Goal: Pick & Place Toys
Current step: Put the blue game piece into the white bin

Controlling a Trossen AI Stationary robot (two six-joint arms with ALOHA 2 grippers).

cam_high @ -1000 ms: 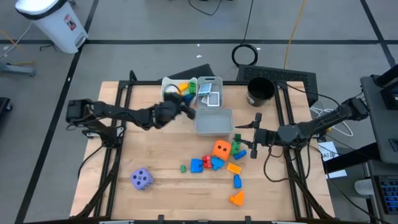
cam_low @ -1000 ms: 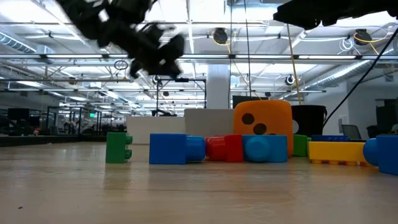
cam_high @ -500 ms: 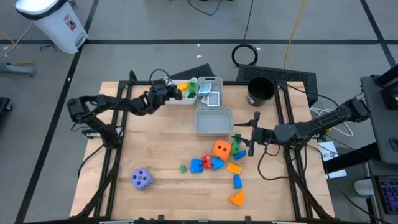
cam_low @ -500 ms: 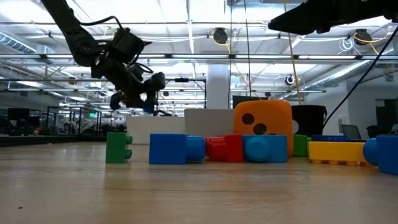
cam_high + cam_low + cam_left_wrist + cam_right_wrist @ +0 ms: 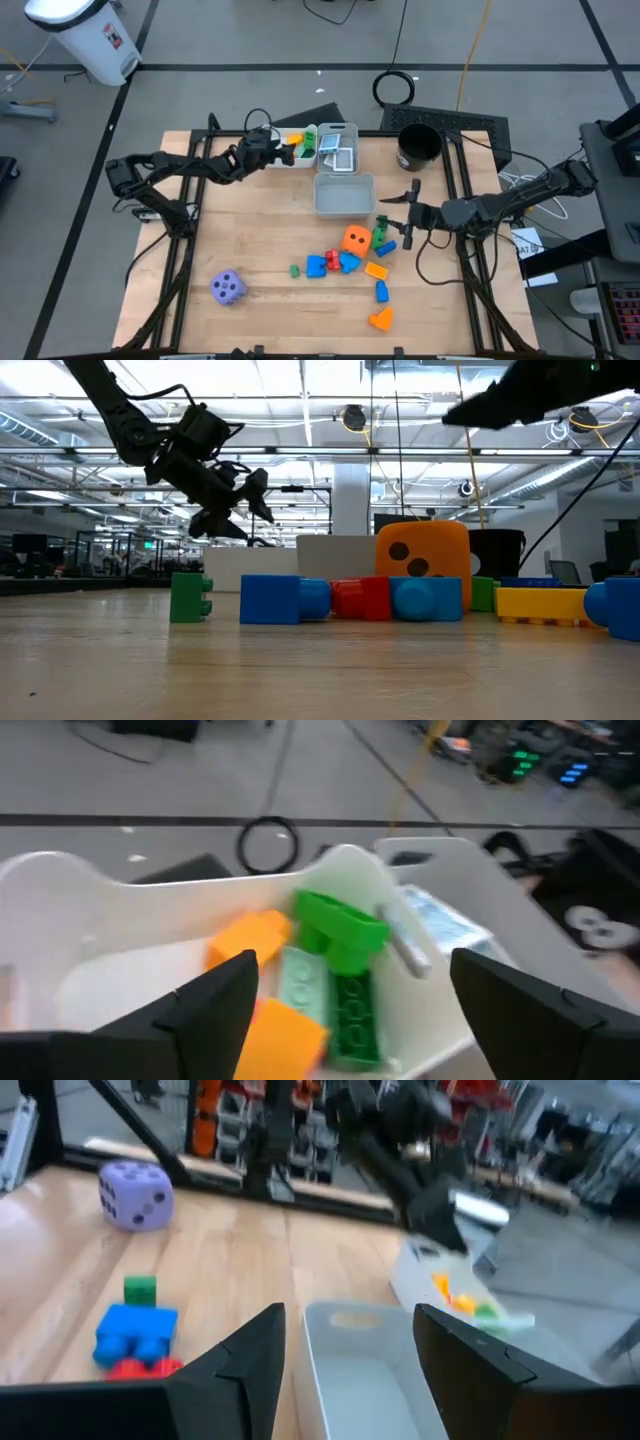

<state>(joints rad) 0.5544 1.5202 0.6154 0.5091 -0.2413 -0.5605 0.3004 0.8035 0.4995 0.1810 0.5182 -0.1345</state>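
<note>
My left gripper [image 5: 281, 152] [image 5: 352, 962] hangs open over the white bin [image 5: 272, 133] at the far edge; inside lie orange [image 5: 250, 938] and green blocks [image 5: 340, 930], and nothing is between the fingers. My right gripper [image 5: 388, 218] [image 5: 348, 1365] is open and empty, above the table by the grey bin [image 5: 345, 196]. Loose toys rest on the table: an orange die [image 5: 355, 240] among blue, red, green and yellow blocks [image 5: 330, 263], and a purple die [image 5: 228, 288] near the front left.
A bin with white picture cards [image 5: 338, 150] stands beside the white bin. A black cup [image 5: 418, 147] is at the far right. An orange piece [image 5: 381, 319] and a blue block [image 5: 381, 291] lie toward the near edge. Bare wood stretches along the left side.
My left gripper has swung from beside the grey bin toward the table's far left, down over the white bin, rolled, and opened. The small blue thing seen between its fingers half a second ago no longer shows there.
</note>
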